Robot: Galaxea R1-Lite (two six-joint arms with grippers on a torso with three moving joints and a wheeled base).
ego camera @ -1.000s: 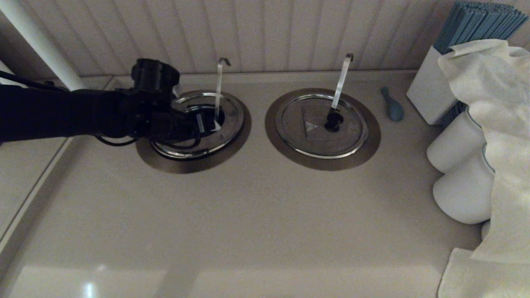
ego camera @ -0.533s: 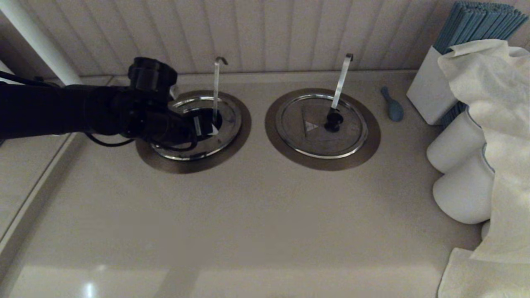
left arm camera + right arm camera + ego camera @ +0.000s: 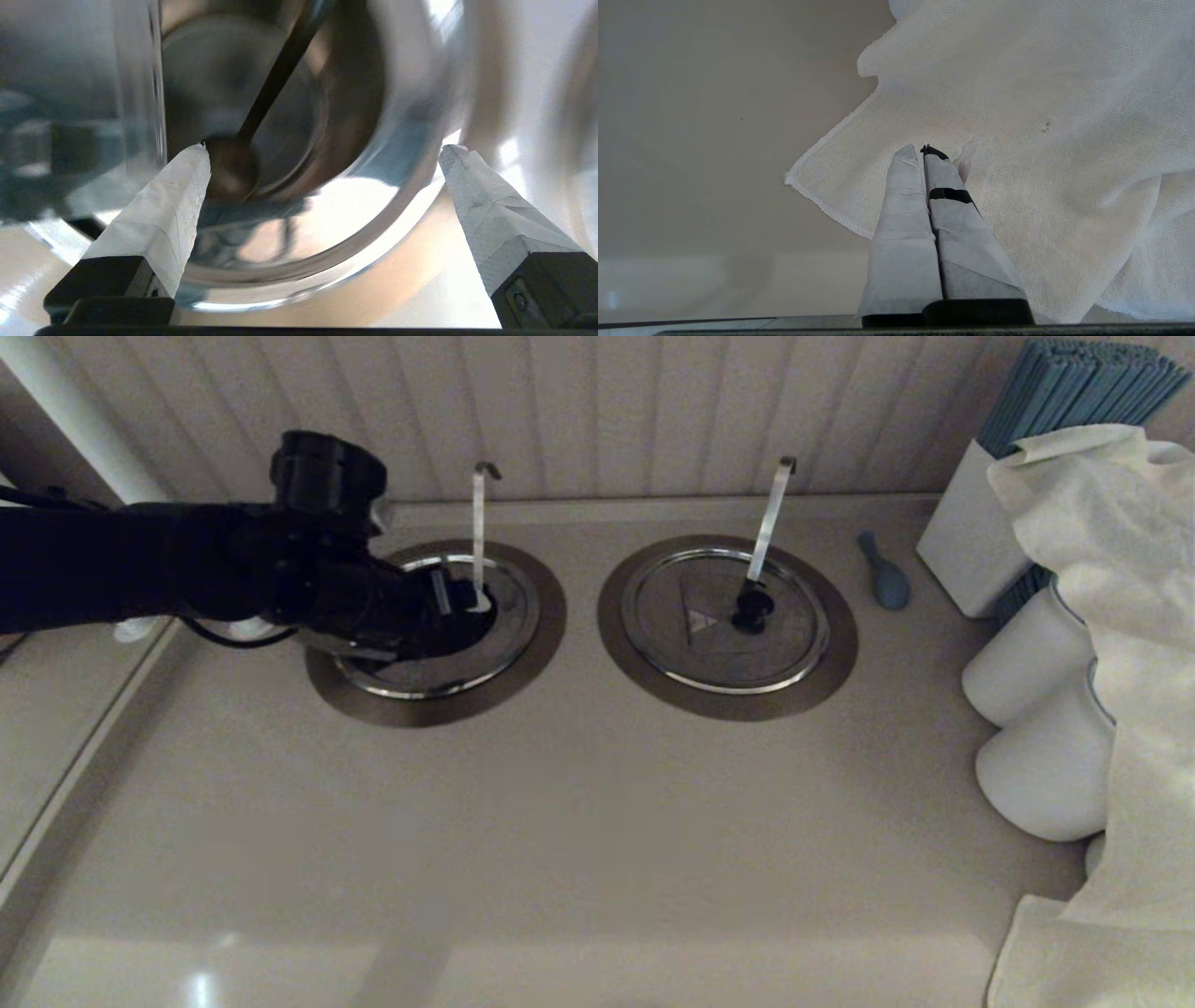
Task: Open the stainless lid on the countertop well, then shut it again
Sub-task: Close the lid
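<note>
– Stainless lid (image 3: 509, 611) question: where is it, and what's each arm up to?

– Nearest first. The right end effector (image 3: 924, 151) is parked low over a white cloth (image 3: 1041, 116) on the bench (image 3: 560, 849), fingers pressed together with nothing between them. Further back, the lid looks like it's swung open on the countertop well (image 3: 439, 709), the left of the two. The arm hides part of it, so I can't swear it's fully open. The left end effector (image 3: 459, 600) hangs right over the open well with its fingers (image 3: 163, 210) spread wide and gripping nothing. One pad is just beside the raised lid, maybe touching it. The thin hooked rod (image 3: 478, 532) sticks up behind, toward the panelled wall (image 3: 607, 411).

– So what would you do with this step?

– My guess is it's already opened the lid and is coming away from it. For a grab, I'd centre the knob between the pads before squeezing. I'd also stay clear of the rod, because bumping it could tip the lid. And move it straight, so the rim doesn't catch on the collar.

– Any brand or writing?

– Nothing readable. There's a small triangle mark (image 3: 698, 619) on the twin lid (image 3: 784, 635) to the right, and that's it.
</note>
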